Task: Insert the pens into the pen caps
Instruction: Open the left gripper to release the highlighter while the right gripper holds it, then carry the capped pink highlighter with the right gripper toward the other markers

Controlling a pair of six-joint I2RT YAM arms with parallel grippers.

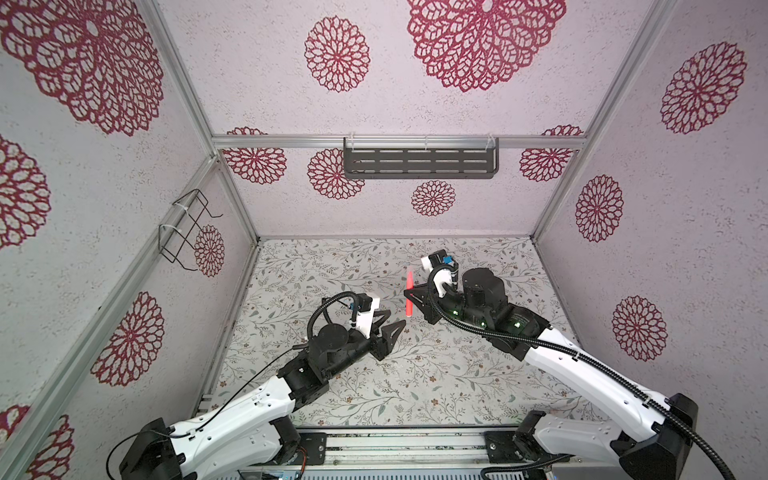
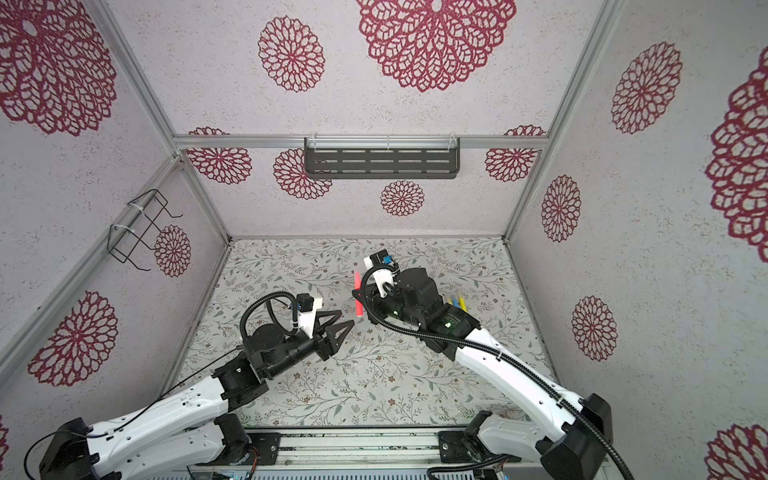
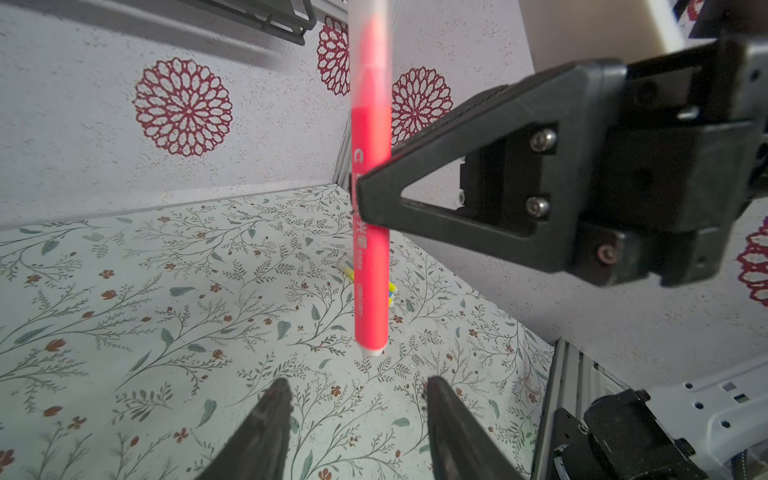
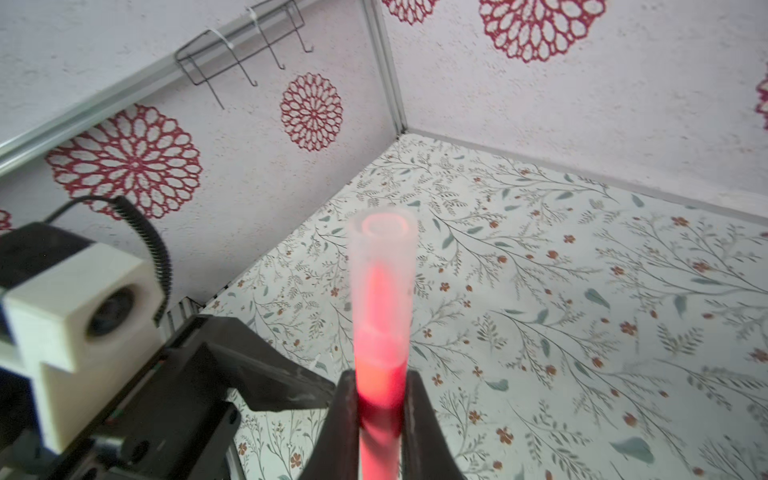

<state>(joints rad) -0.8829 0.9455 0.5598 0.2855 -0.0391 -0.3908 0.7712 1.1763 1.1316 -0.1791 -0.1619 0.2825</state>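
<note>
My right gripper [image 4: 381, 386] is shut on a red-pink pen [image 4: 380, 374], which it holds upright above the floral mat [image 1: 415, 382]. A translucent whitish pen cap [image 4: 382, 266] sits over the pen's upper end. The same pen [image 1: 409, 297] [image 2: 358, 297] shows in both top views, near mid-table. My left gripper [image 1: 395, 318] [image 3: 357, 386] stands open and empty, just short of the pen's [image 3: 371, 232] lower end and not touching it. Yellow pens [image 2: 460, 300] [image 3: 349, 269] lie on the mat beside the right arm, largely hidden by it.
A black slotted shelf [image 1: 419, 162] hangs on the back wall. A wire rack [image 1: 187, 228] is fixed to the left wall. Walls close the mat in on three sides, with a metal rail [image 1: 407, 446] along the front edge.
</note>
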